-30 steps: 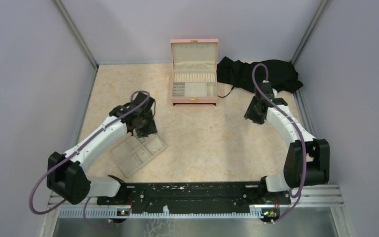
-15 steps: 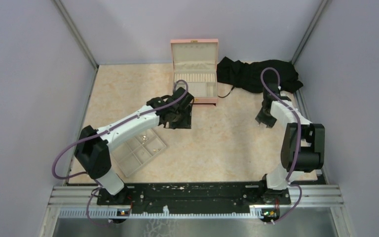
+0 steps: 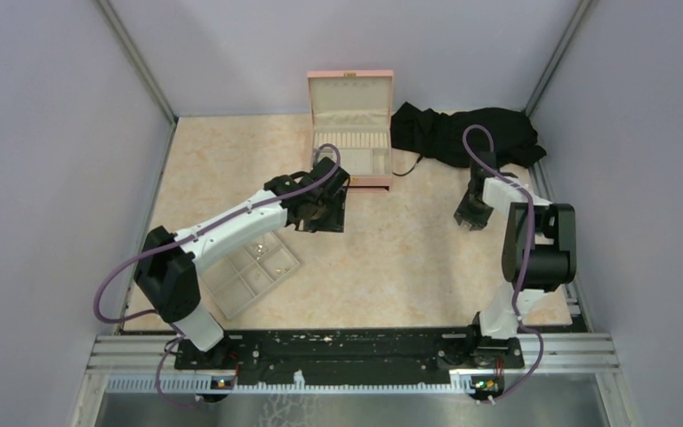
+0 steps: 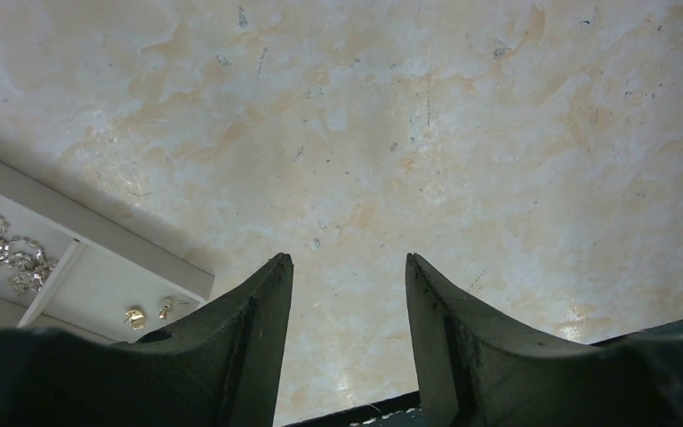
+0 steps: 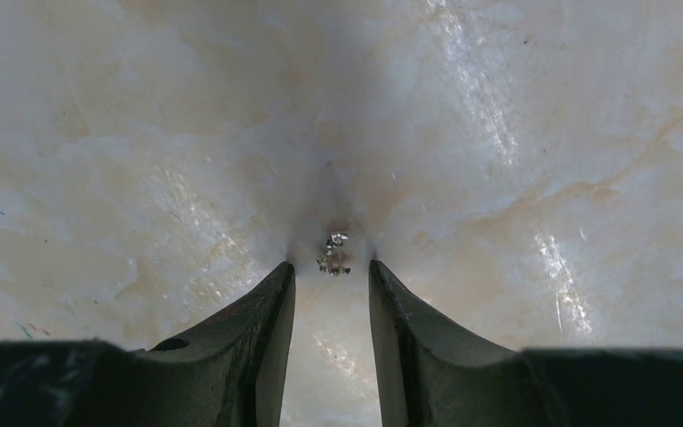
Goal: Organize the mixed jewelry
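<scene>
The left gripper [image 4: 347, 260] is spread above the counter [image 4: 427, 124]; the right gripper [image 5: 330, 264] is spread at a silver jewelry piece [image 5: 333, 253].

Top view: left gripper [image 3: 324, 216] and cable hide near-left corner of pink box [image 3: 351, 114]. Left forearm covers far-left edge of tray [image 3: 231, 305]; gold specks [image 3: 277, 261] inside too small to identify. Right gripper [image 3: 470, 215] tips visible below own wrist.
Left wrist view: cream compartments [image 4: 98, 283] cut by frame edge, partly behind finger [image 4: 242, 349]; tray or box, cannot tell. Silver chain [image 4: 2, 252] cut off too.
Right wrist view: tiny silvery piece [image 5: 333, 253] at fingertips, kind unreadable, contact unclear.
</scene>
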`<state>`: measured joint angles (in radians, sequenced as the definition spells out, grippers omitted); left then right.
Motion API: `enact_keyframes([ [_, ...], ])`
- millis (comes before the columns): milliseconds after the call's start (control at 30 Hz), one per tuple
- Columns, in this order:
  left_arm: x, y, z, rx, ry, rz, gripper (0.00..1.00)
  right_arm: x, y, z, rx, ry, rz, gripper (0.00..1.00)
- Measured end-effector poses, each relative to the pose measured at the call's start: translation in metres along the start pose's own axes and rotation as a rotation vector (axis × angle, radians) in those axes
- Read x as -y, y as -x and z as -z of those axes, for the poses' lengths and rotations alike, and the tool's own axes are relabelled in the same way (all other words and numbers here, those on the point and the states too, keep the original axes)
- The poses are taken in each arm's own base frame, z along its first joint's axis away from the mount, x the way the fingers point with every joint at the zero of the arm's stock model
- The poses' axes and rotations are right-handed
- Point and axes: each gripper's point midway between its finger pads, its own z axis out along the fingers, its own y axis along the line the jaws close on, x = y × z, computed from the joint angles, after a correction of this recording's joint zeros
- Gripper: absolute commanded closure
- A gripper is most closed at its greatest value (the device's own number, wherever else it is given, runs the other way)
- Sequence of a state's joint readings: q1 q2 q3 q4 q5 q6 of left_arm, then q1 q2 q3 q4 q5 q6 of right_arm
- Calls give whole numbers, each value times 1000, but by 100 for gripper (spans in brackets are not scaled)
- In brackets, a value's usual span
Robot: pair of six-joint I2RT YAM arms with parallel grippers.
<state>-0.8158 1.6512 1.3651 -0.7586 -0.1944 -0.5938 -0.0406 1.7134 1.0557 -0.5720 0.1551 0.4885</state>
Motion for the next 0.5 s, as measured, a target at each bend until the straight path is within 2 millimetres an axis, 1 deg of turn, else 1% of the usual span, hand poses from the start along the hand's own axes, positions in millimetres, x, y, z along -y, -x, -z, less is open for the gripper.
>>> enact_keyframes([
  [133,0,0,0,0,0,0,43,-4,3,-5,-4,6,9,67],
  [267,0,0,0,1,2,-1,43,-4,5,-6,-2,5,11,73],
  [500,-1,0,0,3,5,0,44,-3,5,-6,-1,3,16,90],
])
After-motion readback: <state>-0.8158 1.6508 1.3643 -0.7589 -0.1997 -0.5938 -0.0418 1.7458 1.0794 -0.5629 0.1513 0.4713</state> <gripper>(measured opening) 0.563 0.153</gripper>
